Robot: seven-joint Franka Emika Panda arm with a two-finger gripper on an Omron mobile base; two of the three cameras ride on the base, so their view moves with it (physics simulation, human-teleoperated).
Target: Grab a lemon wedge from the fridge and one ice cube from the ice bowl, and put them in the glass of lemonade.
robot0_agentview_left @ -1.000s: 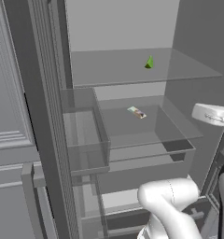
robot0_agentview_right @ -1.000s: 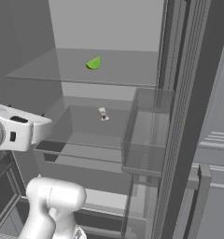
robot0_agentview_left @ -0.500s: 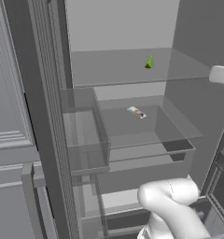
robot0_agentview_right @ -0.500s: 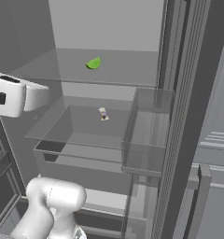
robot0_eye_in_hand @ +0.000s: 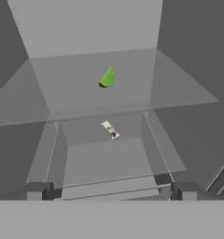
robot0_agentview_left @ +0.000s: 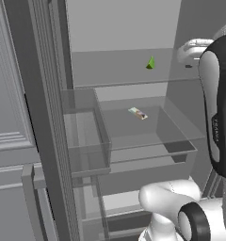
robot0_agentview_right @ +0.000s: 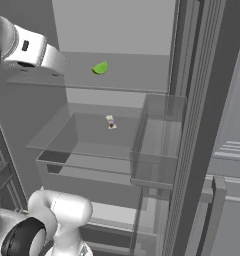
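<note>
Pointed yellow-green lemon wedge (robot0_eye_in_hand: 107, 78) on clear shelf (robot0_eye_in_hand: 179, 88)

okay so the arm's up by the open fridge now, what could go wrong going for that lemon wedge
The lemon wedge is tiny and sits well back on the glass shelf, so the wide-open jaws could nudge it away instead of closing on it. The gripper could also clip the shelf's front edge. The whitish scrap on the shelf below could be grabbed by mistake.

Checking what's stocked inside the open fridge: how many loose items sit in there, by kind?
lemon wedge, on the glass shelf: 1
whitish-brown scrap, on the clear shelf below: 1
Total: 2
</note>
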